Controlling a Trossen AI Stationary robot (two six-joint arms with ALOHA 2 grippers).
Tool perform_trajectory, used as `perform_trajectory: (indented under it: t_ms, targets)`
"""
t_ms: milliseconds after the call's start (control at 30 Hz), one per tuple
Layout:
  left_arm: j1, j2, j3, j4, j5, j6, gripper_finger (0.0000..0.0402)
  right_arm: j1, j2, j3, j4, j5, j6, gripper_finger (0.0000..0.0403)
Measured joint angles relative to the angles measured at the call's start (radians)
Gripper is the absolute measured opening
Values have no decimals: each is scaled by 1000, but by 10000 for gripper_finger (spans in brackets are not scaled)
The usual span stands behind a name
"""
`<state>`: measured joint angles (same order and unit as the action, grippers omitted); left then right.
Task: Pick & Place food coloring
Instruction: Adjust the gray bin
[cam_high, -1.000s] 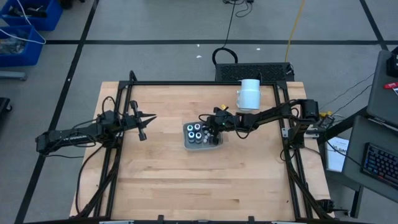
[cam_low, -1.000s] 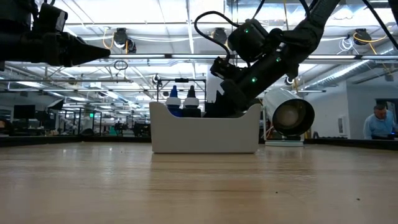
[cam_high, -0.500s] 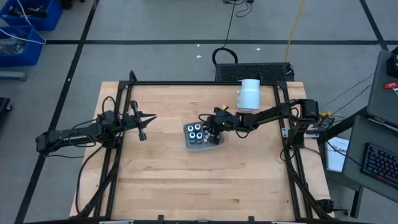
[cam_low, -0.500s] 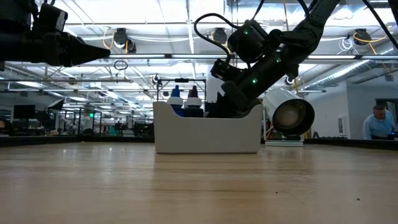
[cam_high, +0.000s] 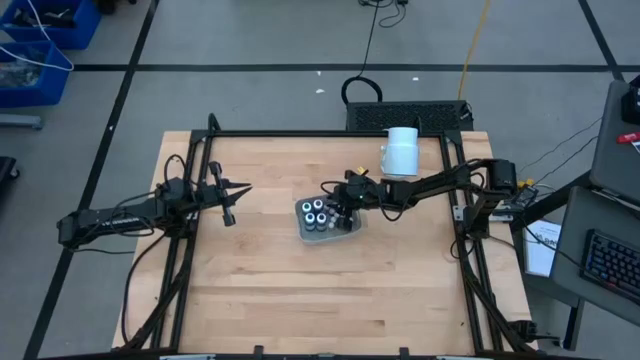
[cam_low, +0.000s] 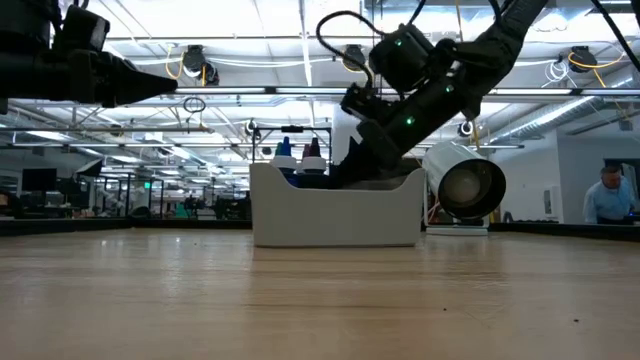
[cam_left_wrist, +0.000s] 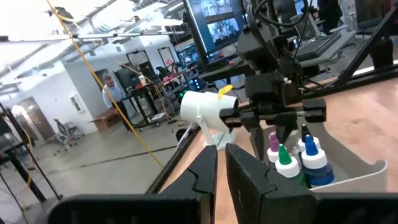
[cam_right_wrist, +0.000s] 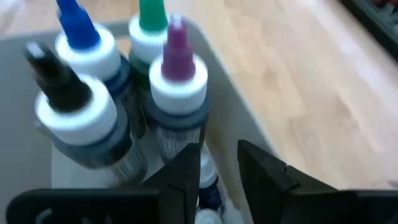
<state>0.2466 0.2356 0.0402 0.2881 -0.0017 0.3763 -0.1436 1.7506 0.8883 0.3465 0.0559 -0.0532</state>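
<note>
The right gripper (cam_high: 340, 213) hangs over the right half of the translucent grey tray (cam_high: 303, 231), its jaws a narrow gap apart and holding nothing. Just beyond its fingertips (cam_right_wrist: 186, 171) stands a cluster of 4 food coloring bottles (cam_right_wrist: 118, 81), upright and packed together, their white collars touching or nearly so: the black-tipped bottle (cam_right_wrist: 68, 112), blue-tipped bottle (cam_right_wrist: 84, 43), green-tipped bottle (cam_right_wrist: 149, 28) and purple-tipped bottle (cam_right_wrist: 179, 81). A small white and blue piece shows in the gap between the fingers, low in the tray; I cannot tell what it is. Judging by the tilt of the arm, the gripper is angled down to reach between the tray wall and the bottles. The left gripper (cam_high: 228, 199) waits well apart over the left table (cam_high: 260, 290), fingers nearly together, empty. The large white cylinder (cam_high: 401, 152) lies near the far edge.
</note>
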Motion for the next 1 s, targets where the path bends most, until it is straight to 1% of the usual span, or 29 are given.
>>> perform_trajectory:
  t_ms: [133,200,267,333,400,467,567,633,700,767,867,933,1000]
  targets:
    - [0,1,0,-27,7,-43,42,1,-70,0,-44,3,-38,98]
    - [0,20,0,-32,26,-46,42,2,-122,0,-89,27,-62,95]
    - [0,46,0,-23,76,-69,42,8,-177,0,-129,53,-90,93]
    - [0,83,0,27,150,-106,40,11,-231,0,-174,60,-133,91]
    - [-6,140,1,66,208,-141,29,13,-285,0,-227,58,-167,84]
    - [-26,213,1,93,217,-186,9,11,-323,0,-251,63,-187,69]
    - [-75,341,1,111,179,-291,6,-6,-364,-20,-258,80,-198,28]
    - [-123,434,1,109,129,-359,4,-20,-374,-37,-260,77,-199,7]
    - [-182,524,0,150,65,-413,4,-30,-373,-52,-261,76,-197,8]
    - [-246,617,1,260,26,-457,5,-46,-373,-71,-263,74,-196,9]
    - [-340,746,3,446,24,-510,3,-71,-366,-97,-261,75,-179,2]
    - [-397,828,31,495,21,-535,4,-86,-366,-115,-264,75,-167,3]
    - [-452,907,70,491,-25,-550,4,-98,-367,-128,-258,74,-168,2]
